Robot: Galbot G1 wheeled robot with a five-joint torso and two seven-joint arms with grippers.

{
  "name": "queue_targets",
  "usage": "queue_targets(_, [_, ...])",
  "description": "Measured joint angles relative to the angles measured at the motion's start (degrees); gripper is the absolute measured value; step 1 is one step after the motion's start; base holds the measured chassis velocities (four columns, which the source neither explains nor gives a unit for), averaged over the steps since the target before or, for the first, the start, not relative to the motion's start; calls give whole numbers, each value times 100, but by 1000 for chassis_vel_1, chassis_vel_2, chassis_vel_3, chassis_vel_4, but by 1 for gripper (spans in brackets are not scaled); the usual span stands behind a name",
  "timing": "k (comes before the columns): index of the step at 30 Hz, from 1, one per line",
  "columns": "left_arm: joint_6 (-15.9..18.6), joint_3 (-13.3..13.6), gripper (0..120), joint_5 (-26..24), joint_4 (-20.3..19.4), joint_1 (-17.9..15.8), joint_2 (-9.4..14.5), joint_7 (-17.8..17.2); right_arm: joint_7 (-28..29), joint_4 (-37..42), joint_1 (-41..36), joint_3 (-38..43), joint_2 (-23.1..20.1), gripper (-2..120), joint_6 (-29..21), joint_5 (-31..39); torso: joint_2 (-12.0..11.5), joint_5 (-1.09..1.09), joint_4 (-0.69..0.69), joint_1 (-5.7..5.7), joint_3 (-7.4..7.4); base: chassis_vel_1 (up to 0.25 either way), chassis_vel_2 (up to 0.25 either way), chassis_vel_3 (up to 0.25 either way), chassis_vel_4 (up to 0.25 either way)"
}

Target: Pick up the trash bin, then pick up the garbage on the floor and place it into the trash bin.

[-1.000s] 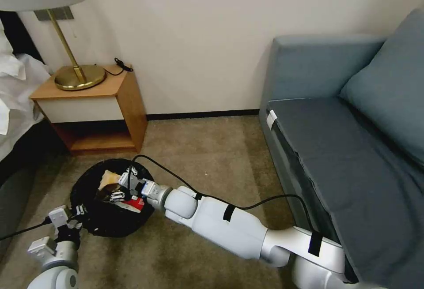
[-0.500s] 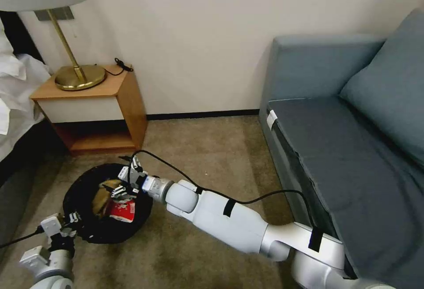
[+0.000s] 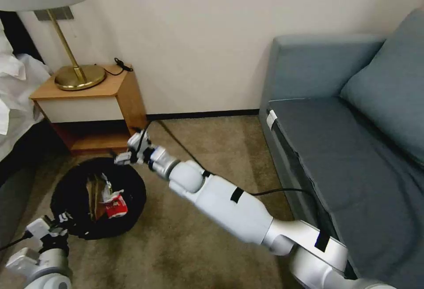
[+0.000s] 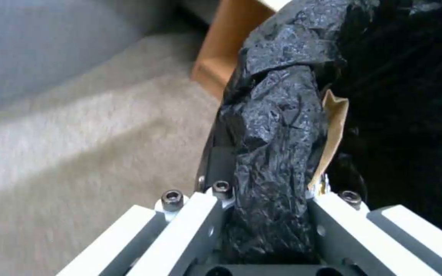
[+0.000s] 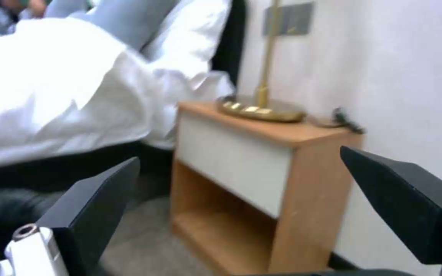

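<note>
The trash bin (image 3: pixel 70 187), low and round with a glossy black liner, sits on the carpet at the lower left. Garbage lies inside it: a red-white packet (image 3: pixel 116 205) and a yellow-brown wrapper (image 3: pixel 94 196). My left gripper (image 3: pixel 59 223) is shut on the bin's near rim. In the left wrist view the crumpled liner (image 4: pixel 277 115) runs between its fingers (image 4: pixel 190 222), with a tan paper bag (image 4: pixel 333 126) just inside. My right gripper (image 3: pixel 126 154) hovers above the bin's far rim, open and empty; its black fingers (image 5: pixel 93 207) stand wide apart.
A wooden nightstand (image 3: pixel 95 108) with a brass lamp (image 3: pixel 79 76) stands just beyond the bin, close to my right gripper. A bed with white sheets (image 3: pixel 13 99) lies at the left and a blue sofa (image 3: pixel 349 139) at the right. Open carpet (image 3: pixel 212 148) lies between them.
My right gripper has risen out of the bin toward the nightstand, leaving the red-white packet inside. The bin and my left gripper have shifted a little to the left.
</note>
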Motion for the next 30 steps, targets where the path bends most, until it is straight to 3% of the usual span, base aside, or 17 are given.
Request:
queue_targets(1, [0, 0, 3, 0, 0, 0, 0, 0, 0, 0, 0, 0, 0, 100, 0, 0, 0, 0, 0, 0, 0, 0, 0, 0, 0])
queue_targets(3, [151, -24, 3, -334, -168, 51, -66, -293, 2, 66, -54, 170, -23, 100, -29, 24, 0, 1, 2, 0, 0, 0, 0, 0, 0])
queue_targets(5, [482, -86, 3, -978, -442, 154, -205, -820, 4, 196, -170, 323, -260, 100, -112, 73, 0, 1, 3, 0, 0, 0, 0, 0, 0])
queue_targets(6, [482, -86, 3, -978, -442, 154, -205, -820, 4, 196, -170, 323, -260, 100, -112, 73, 0, 1, 3, 0, 0, 0, 0, 0, 0])
queue_targets(9, [999, -115, 3, -2069, -776, 248, -373, -1686, 3, 358, -354, 445, -564, 100, -160, 73, 0, 1, 0, 0, 0, 0, 0, 0, 0])
queue_targets(10, [1063, -116, 3, -2199, -811, 265, -407, -1833, 3, 403, -405, 481, -627, 100, -170, 66, 0, 0, -1, 0, 0, 0, 0, 0, 0])
queue_targets(11, [1063, -116, 3, -2199, -811, 265, -407, -1833, 3, 403, -405, 481, -627, 100, -170, 66, 0, 0, -1, 0, 0, 0, 0, 0, 0])
queue_targets(13, [1186, -149, 3, -2381, -852, 332, -431, -2295, 2, 589, -584, 609, -815, 100, -216, 33, 0, 0, 1, 0, 0, 0, 0, 0, 0])
queue_targets(16, [1232, -162, 3, -2450, -857, 345, -397, -2510, 0, 661, -652, 655, -864, 100, -235, 17, 0, 1, 2, 0, 0, 0, 0, 0, 0])
queue_targets(17, [1259, -180, 3, -2486, -857, 345, -338, -2778, -1, 737, -737, 728, -916, 100, -250, -10, 0, 0, 2, 0, 0, 0, 0, 0, 0])
queue_targets(18, [1259, -180, 3, -2486, -857, 345, -338, -2778, -1, 737, -737, 728, -916, 100, -250, -10, 0, 0, 2, 0, 0, 0, 0, 0, 0])
queue_targets(20, [1269, -226, 3, -2521, -851, 342, -206, -3148, -1, 831, -873, 820, -956, 100, -261, -69, 0, 0, 1, 0, 0, 0, 0, 0, 0])
queue_targets(30, [1175, -249, 3, -2343, -644, 330, 153, -3239, -2, 1114, -1284, 1016, -944, 100, -308, -226, 0, -1, 1, 0, 0, 0, 0, 0, 0])
